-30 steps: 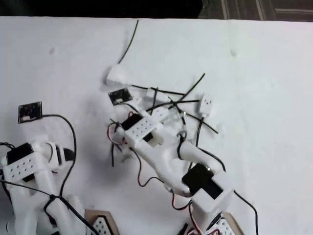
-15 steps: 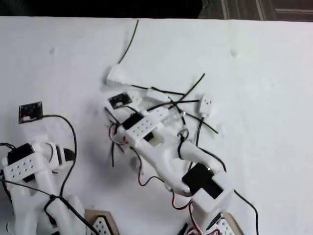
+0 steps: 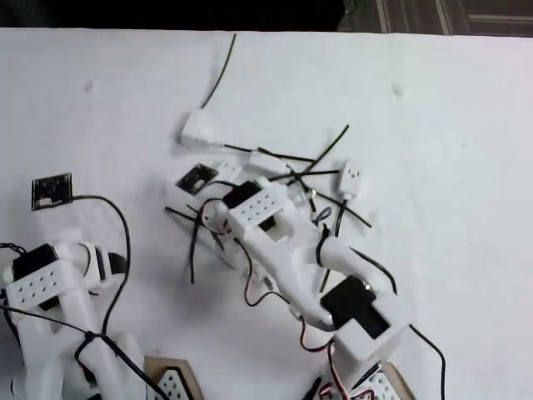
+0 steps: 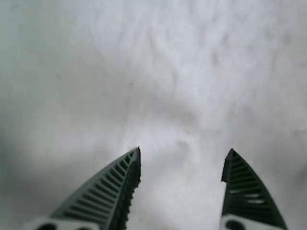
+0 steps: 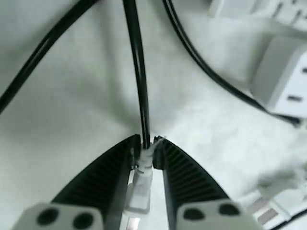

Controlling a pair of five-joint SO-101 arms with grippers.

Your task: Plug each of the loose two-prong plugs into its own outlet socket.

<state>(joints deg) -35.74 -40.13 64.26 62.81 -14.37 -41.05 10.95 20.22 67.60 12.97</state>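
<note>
My right gripper [image 5: 147, 141] is shut on a small white two-prong plug [image 5: 139, 189], whose black cord [image 5: 136, 72] runs straight out from between the fingertips. A white outlet block [image 5: 283, 79] lies just beyond, off to one side of the plug. In the high view the right arm [image 3: 266, 212] reaches into a tangle of black cords [image 3: 291, 171] at the table's middle. One white outlet [image 3: 351, 177] sits right of the tangle and another [image 3: 200, 129] at its upper left. My left gripper [image 4: 182, 158] hangs open over bare white table.
A black square module [image 3: 52, 190] with a cable lies at the left, near the left arm [image 3: 42, 287]. A smaller black piece [image 3: 196, 177] lies beside the right arm's wrist. Loose black cords spread around the tangle. The table's right side is bare.
The right arm has shifted right and slightly away, dragging cords with it. The small black piece has slid to the left. The left arm has not moved.
</note>
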